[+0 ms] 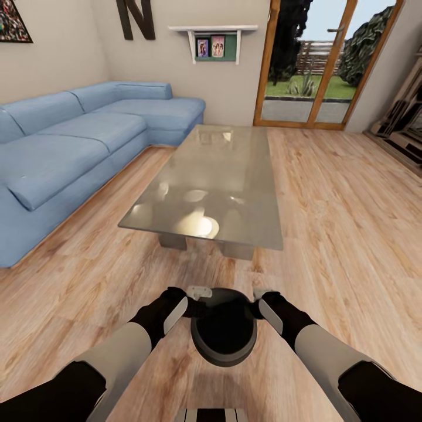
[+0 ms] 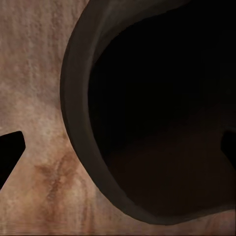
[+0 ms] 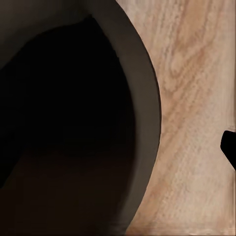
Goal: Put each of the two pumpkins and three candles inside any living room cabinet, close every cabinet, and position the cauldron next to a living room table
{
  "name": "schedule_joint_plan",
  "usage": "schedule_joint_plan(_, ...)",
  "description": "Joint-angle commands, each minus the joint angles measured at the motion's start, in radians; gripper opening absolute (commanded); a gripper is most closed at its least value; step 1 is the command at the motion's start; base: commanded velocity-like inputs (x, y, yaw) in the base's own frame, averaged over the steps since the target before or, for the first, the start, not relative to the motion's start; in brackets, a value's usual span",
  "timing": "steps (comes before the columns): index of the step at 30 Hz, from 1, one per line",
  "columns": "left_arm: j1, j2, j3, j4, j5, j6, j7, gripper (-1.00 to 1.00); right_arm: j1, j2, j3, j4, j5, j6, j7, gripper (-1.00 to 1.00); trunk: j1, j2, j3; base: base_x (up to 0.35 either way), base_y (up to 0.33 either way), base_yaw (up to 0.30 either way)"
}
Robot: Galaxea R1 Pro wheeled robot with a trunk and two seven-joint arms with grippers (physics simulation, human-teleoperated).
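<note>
**Over the floor by the table: one cauldron between two grippers**

Between both arms, low in the head view, sits one cauldron [image 1: 224,331], black, mouth up, over the wood floor [image 1: 328,193]. Whether it rests on the floor or is lifted, can't tell.

Left gripper [image 1: 198,295] is at the cauldron's rim on the left side; right gripper [image 1: 262,298] is at the rim on the right. Both touch or nearly touch the rim in the head view.

Left wrist view: cauldron rim and dark interior up close, one dark fingertip [image 2: 11,152] outside the wall over the floor, another at the opposite edge of the picture over the interior. So the left fingers straddle the wall, spread wide. Can't tell if they actually pinch it.

Right wrist view: same rim and interior, one fingertip [image 3: 228,147] outside over the floor. Other finger is lost in the black interior. Grip state: can't tell.

One table [image 1: 217,181], glossy grey top, bare, stands just ahead of the cauldron, near but apart.

One blue sofa [image 1: 64,146] left of the table. One glass door [image 1: 316,64] on the far wall, one wall shelf [image 1: 214,38] with two small pictures.
</note>
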Motion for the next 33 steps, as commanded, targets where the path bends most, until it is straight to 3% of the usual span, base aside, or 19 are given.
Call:
schedule_joint_plan(1,-0.001,0.001,-0.006,-0.001,0.009,0.005,0.006,1.0,-0.001,-0.001,0.008,-0.002,-0.011,0.013,-0.008,1.0,-0.004,0.007,0.002,0.0,0.0,0.0)
schedule_joint_plan(4,-0.001,0.001,-0.006,-0.001,0.009,0.01,0.008,1.0,-0.001,-0.001,0.008,-0.003,-0.011,0.063,-0.007,1.0,-0.016,0.028,0.012,0.0,0.0,0.0)
schedule_joint_plan(16,-0.001,0.005,-0.003,-0.001,0.009,0.011,0.003,1.0,-0.001,0.001,0.009,-0.003,-0.009,0.116,-0.006,1.0,-0.062,0.112,0.049,0.0,0.0,0.0)
schedule_joint_plan(29,-0.001,0.007,-0.002,0.011,0.013,0.015,-0.002,1.0,-0.001,-0.001,0.008,-0.002,-0.009,0.122,-0.008,1.0,-0.111,0.203,0.09,0.0,0.0,0.0)
schedule_joint_plan(33,-0.001,0.006,-0.002,0.013,0.014,0.065,-0.002,1.0,-0.001,-0.001,0.008,-0.002,-0.009,0.123,-0.009,1.0,-0.127,0.231,0.103,0.0,0.0,0.0)
